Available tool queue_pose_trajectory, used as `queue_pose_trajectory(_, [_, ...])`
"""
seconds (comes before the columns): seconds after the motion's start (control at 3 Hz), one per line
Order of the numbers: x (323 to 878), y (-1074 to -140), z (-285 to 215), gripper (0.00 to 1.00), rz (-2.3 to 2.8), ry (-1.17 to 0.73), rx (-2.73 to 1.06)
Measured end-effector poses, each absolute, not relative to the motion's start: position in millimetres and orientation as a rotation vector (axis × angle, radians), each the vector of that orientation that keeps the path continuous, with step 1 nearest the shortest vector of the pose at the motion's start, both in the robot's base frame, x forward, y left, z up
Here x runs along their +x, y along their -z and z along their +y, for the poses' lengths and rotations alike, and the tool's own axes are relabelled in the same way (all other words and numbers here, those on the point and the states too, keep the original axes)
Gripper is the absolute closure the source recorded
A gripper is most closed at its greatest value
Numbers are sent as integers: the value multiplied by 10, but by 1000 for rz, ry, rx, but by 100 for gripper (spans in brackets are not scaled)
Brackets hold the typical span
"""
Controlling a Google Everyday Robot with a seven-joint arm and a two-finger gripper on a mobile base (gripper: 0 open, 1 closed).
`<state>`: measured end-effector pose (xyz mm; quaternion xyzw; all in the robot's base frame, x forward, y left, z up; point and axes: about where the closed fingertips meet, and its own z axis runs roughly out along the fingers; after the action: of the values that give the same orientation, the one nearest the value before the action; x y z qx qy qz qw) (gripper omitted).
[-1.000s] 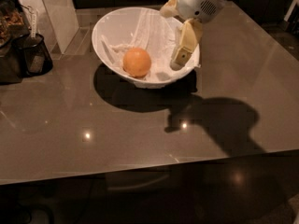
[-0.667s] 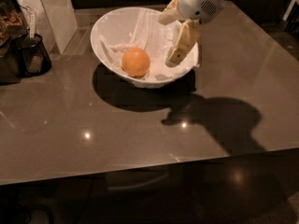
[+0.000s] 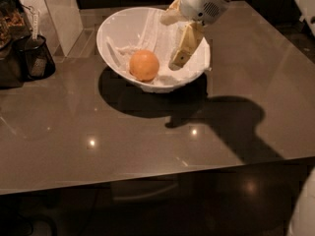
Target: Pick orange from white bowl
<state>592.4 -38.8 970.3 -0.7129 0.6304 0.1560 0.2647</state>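
Note:
The orange (image 3: 144, 65) lies inside the white bowl (image 3: 118, 26), on the white paper lining, toward the bowl's front left. The bowl stands tilted on the grey table at the back centre. My gripper (image 3: 172, 41) hangs over the right half of the bowl, coming in from the upper right. Its two beige fingers (image 3: 185, 44) are spread apart, and the lower one points down into the bowl just right of the orange. The gripper holds nothing and does not touch the orange.
A black mesh cup (image 3: 35, 58) and dark clutter stand at the table's left edge. A white upright box (image 3: 51, 9) stands at the back left. The glossy grey table (image 3: 147, 146) spreads out in front of the bowl, with the arm's shadow on it.
The gripper has moved left and slightly lower, further over the inside of the bowl and closer to the orange. The orange and bowl have not moved.

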Motion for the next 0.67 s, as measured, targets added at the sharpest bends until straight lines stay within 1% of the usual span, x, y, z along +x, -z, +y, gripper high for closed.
queue_pose_trajectory(0.33, [6157,-9638,-223,12,1656,-457,-1948])
queue_pose_trajectory(0.67, [6347,-9564,-160,11,1633,-488,-1931])
